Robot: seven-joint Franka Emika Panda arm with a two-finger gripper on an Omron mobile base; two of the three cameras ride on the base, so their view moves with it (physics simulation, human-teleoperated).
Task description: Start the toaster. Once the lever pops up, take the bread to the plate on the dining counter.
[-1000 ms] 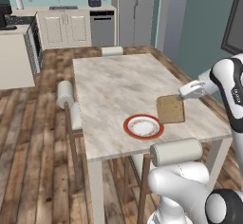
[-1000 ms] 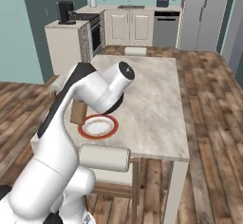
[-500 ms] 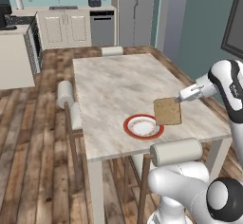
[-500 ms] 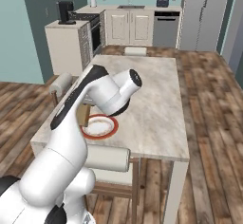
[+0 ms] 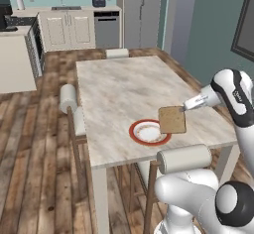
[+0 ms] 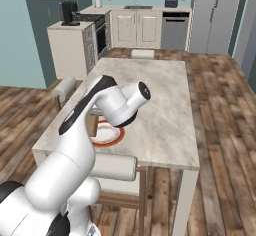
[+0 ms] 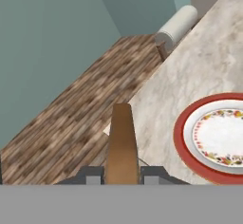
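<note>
Gripper (image 7: 121,173) clamped tight on the bread (image 5: 172,119), up over the dining counter (image 5: 119,89), beside the plate (image 5: 147,132) (red rim).

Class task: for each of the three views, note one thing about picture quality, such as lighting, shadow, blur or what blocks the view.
Left base view: flat, even light, bread sharp. Right base view: the arm and bread block only the plate's left edge. Hand view: bread edge-on, close and soft; plate cropped at the frame edge.

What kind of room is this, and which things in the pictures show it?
Most likely a home kitchen with a dining area: white cabinets along the back wall, a tall grey refrigerator beside them, and a marble-topped dining counter with a plate on it.
</note>
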